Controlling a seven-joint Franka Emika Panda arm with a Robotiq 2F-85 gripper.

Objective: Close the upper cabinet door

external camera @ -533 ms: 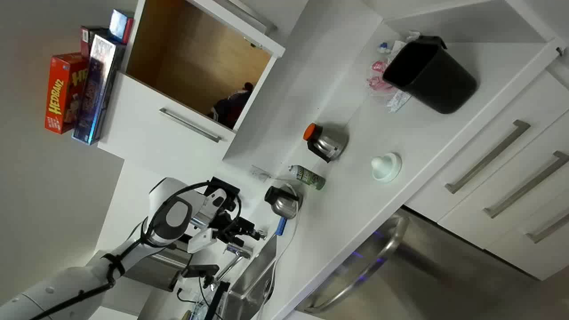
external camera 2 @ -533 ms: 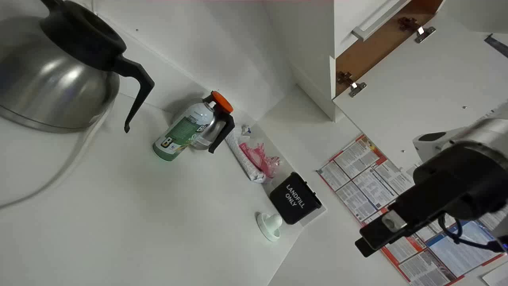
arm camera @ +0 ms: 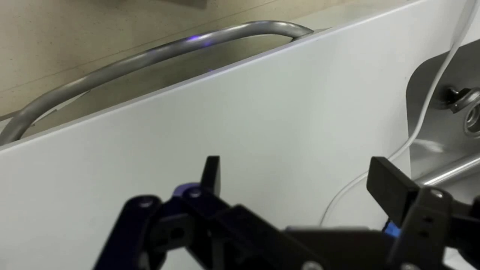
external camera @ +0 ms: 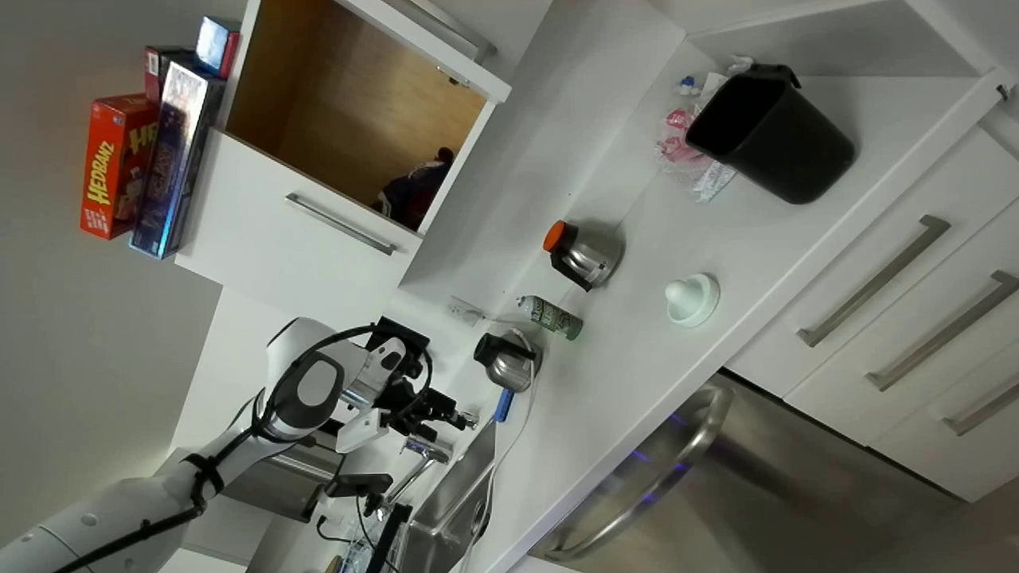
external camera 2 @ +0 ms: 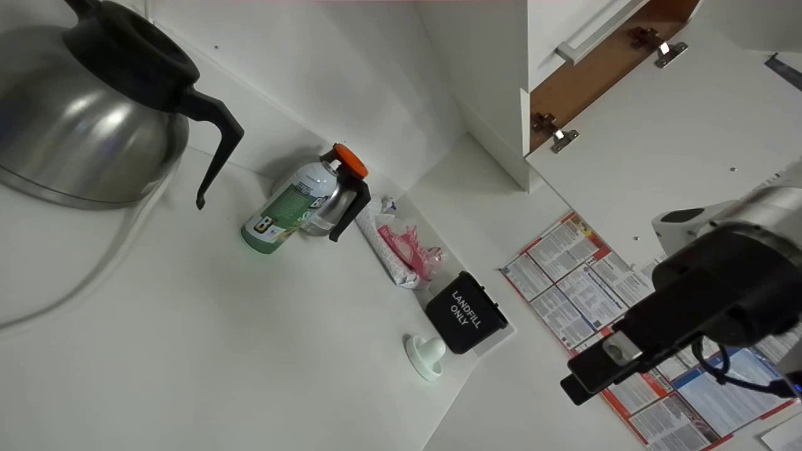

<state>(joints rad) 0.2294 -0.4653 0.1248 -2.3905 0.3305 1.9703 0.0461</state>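
Gripper (arm camera: 296,168) spread wide, I hover above a white countertop (arm camera: 240,123) in the wrist view, its bare surface and a thin white cord (arm camera: 426,107) showing between my fingertips. A steel sink (arm camera: 438,127) lies at right, a curved metal handle (arm camera: 157,54) runs beyond the counter's edge, and a blue item (arm camera: 392,229), mostly hidden, peeks out by the finger at right.

In an exterior view, I reach in from the left, the gripper seen by a faucet (external camera: 428,450) and well apart from the upper cabinet door (external camera: 430,45). That plain white panel stands open at the right of a light brown interior (external camera: 358,95), almost edge-on. To the left, a white door (external camera: 294,247) with a bar handle (external camera: 341,224) is closed, and a Hedbanz box (external camera: 111,179) sits up top. Along the counter at right stand an orange-topped carafe (external camera: 593,256), a spray can (external camera: 551,317) and a black bin (external camera: 804,159).

In an exterior view, a black-lidded carafe (external camera 2: 88,131) stands large at near left. At far right the upper cabinet door hangs open on two metal hinges (external camera 2: 562,141), inner face showing, beside printed posters (external camera 2: 583,300). My arm (external camera 2: 777,207) crosses in front of both; whether it touches the panel cannot be told.
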